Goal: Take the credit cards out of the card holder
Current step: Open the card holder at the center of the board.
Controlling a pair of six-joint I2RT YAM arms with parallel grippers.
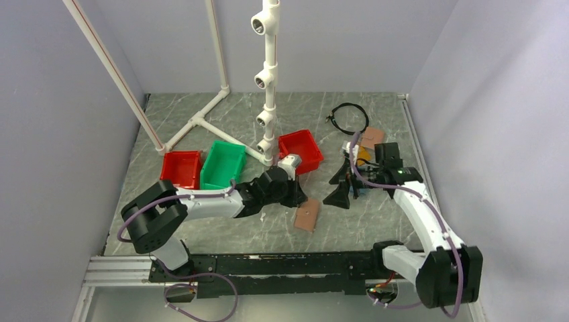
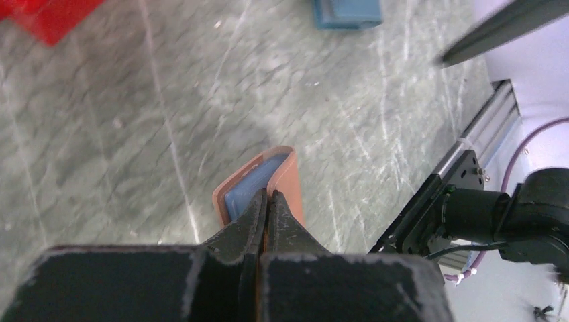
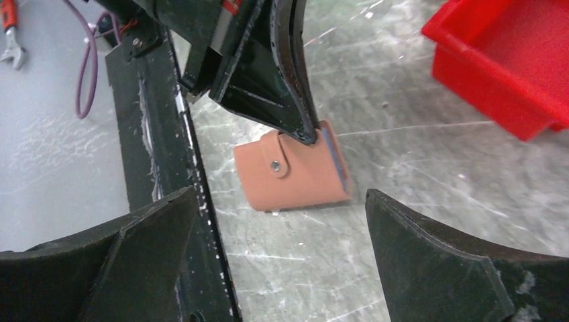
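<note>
The pinkish-tan card holder (image 1: 307, 216) is held up over the marble table in front of the arms. In the left wrist view (image 2: 288, 184) it is slightly spread and shows its light blue lining (image 2: 243, 193). My left gripper (image 2: 268, 196) is shut on one flap at the holder's top edge, and it also shows in the top view (image 1: 299, 200). In the right wrist view the holder (image 3: 295, 176) shows its snap tab (image 3: 276, 165), with the left fingers (image 3: 295, 107) pinching it. My right gripper (image 3: 280, 194) is open and empty, a short way from the holder; it also shows in the top view (image 1: 339, 188). No credit cards show.
Two red bins (image 1: 182, 168) (image 1: 300, 151) and a green bin (image 1: 223, 164) stand behind the left arm by a white pipe frame (image 1: 268, 80). A black cable (image 1: 350, 117), a brown wallet (image 1: 371, 137) and an orange item (image 1: 363, 154) lie at back right. A teal-blue wallet (image 2: 347, 12) lies farther off. The black rail (image 1: 268, 265) runs along the front.
</note>
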